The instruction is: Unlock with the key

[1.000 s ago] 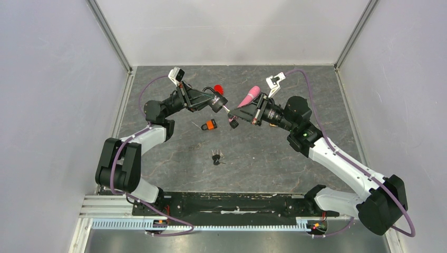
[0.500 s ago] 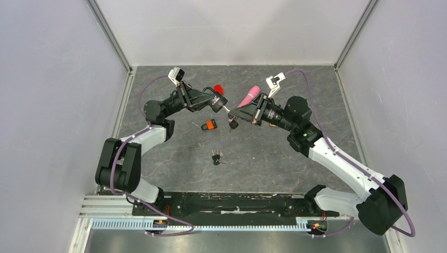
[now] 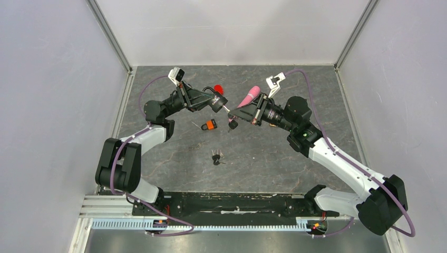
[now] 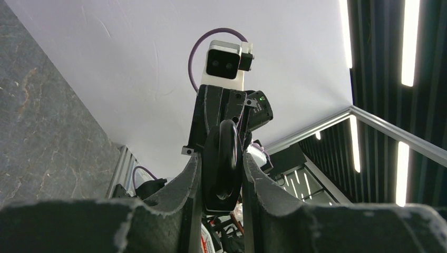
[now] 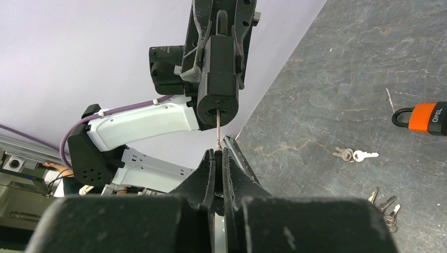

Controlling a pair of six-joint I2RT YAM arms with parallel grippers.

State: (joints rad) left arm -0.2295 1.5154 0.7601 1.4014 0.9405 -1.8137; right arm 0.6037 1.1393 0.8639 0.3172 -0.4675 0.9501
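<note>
Two tight grips: left gripper on blk padlock, right gripper on key, bow hidden.

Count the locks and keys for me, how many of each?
Padlocks: 2, black padlock and orange padlock
Loose key bunches: 2, key pair and bigger bunch
Keys in use: 1, key at the black padlock
Unclear: 2, red thing and pink thing
Total: 7

A black padlock and a key meet end to end — an orange padlock lies near
</note>
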